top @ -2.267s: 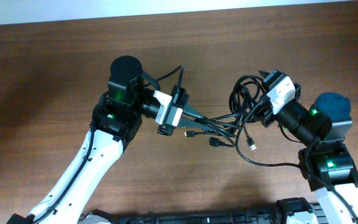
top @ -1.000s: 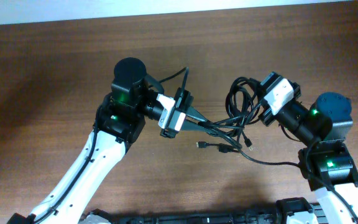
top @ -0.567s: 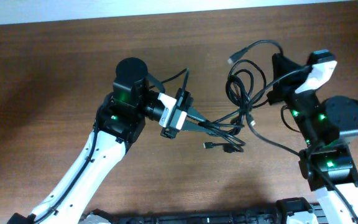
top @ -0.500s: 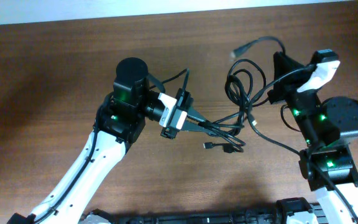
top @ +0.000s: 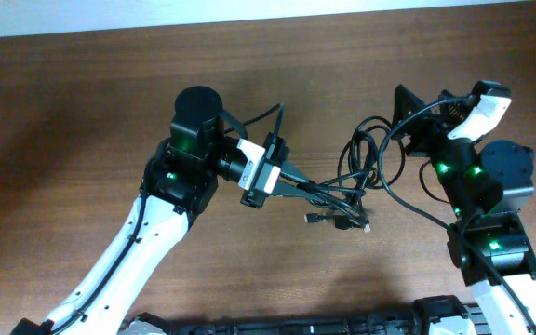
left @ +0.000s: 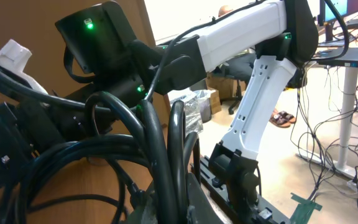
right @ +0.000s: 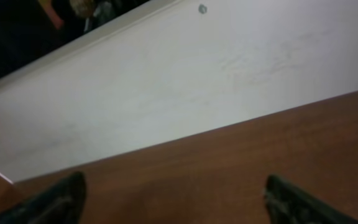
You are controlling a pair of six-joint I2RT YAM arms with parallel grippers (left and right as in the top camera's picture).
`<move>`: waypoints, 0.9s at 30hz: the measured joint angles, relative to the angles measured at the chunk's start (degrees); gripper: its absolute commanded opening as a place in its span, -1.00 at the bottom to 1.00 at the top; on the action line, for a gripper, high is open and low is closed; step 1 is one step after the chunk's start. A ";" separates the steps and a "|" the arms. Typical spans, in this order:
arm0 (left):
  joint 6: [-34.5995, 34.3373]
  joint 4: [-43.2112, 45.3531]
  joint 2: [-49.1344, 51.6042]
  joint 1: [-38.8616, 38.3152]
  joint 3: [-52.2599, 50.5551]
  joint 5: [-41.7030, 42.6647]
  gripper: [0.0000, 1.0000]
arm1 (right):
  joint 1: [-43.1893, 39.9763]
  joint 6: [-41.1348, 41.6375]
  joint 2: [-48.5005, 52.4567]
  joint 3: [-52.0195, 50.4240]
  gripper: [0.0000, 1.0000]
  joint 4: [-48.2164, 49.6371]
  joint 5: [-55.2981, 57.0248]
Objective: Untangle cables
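The cables (top: 359, 160) are thin black cords bunched in loops in the air above the brown table between the two arms. Small plug ends (top: 316, 219) hang at the front of the bunch. My left gripper (top: 296, 180) is shut on a few cable strands at the bunch's left side. In the left wrist view those strands (left: 160, 155) run up from between the closed jaws of the left gripper (left: 174, 210). My right gripper (top: 409, 117) hangs raised just right of the loops, open, holding nothing. In the right wrist view its fingertips (right: 294, 199) stand wide apart over bare wood.
The right arm's own cable runs from its wrist toward its base (top: 491, 247). A pale wall (right: 166, 81) borders the table's far edge (top: 268, 20). The right arm (left: 98, 37) shows in the left wrist view behind the strands.
My right gripper has opened and let go of the cables. The loop it had lifted now hangs by the bunch. The left arm has stayed put.
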 measured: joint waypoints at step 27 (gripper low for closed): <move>0.00 3.96 0.00 1.27 -0.02 -1.84 -1.00 | -0.04 -19.76 -2.10 0.00 0.67 -8.48 -15.47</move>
